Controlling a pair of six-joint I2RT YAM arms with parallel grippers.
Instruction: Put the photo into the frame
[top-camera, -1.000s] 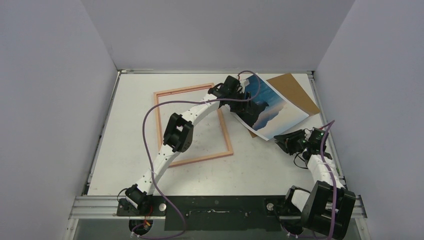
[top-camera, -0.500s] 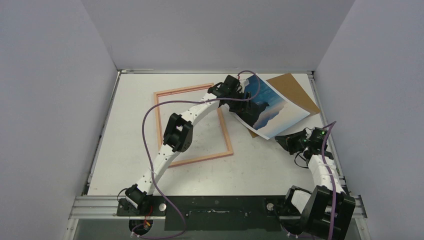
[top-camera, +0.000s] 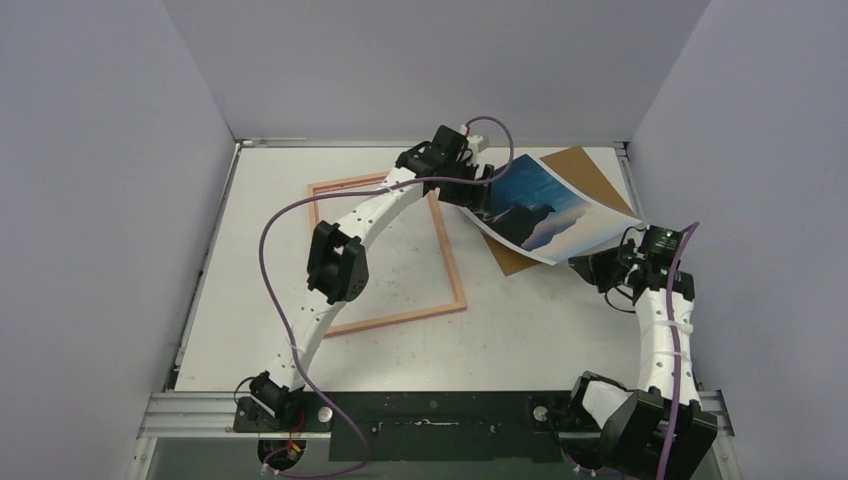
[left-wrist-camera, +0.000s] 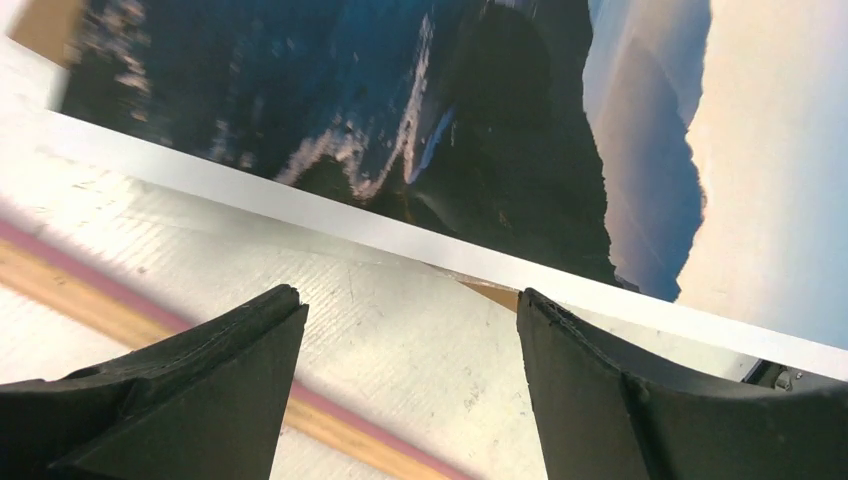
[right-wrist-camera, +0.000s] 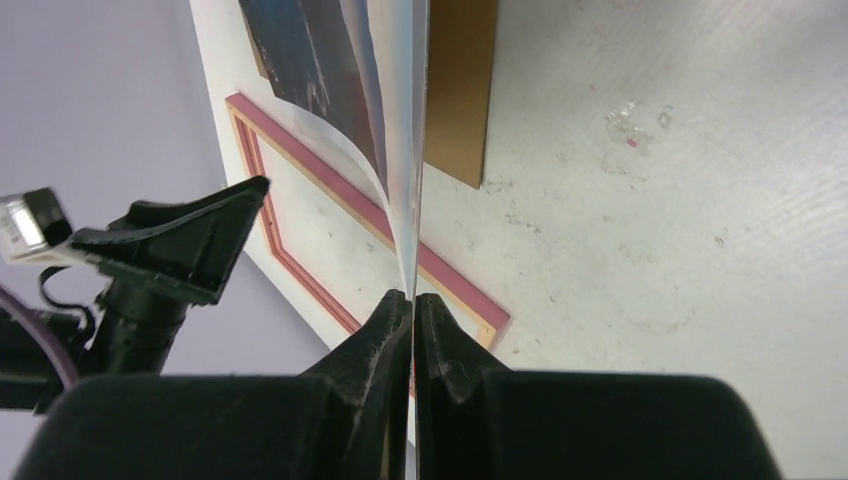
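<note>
The photo (top-camera: 545, 205), a blue seascape with a white border, hangs tilted over the right of the table, with its near right corner raised. My right gripper (top-camera: 588, 266) is shut on that corner. In the right wrist view the sheet (right-wrist-camera: 300, 60) runs edge-on into the pinched fingertips of the right gripper (right-wrist-camera: 412, 297). My left gripper (top-camera: 478, 196) is open at the photo's left edge. In the left wrist view the left gripper (left-wrist-camera: 408, 300) has only table and a rail of the frame between its fingers, and the photo (left-wrist-camera: 450, 120) lies just beyond them. The pink frame (top-camera: 452, 262) lies flat to the left, its rail (left-wrist-camera: 340, 425) under the left gripper.
A brown backing board (top-camera: 590, 172) lies under and behind the photo at the back right, also seen as the board (right-wrist-camera: 460, 90) beside the sheet. The left arm arches over the frame's opening. Grey walls stand close on three sides.
The right gripper shut on the photo's near right corner and lifted it toward the right. The left gripper opened wider and rose.
</note>
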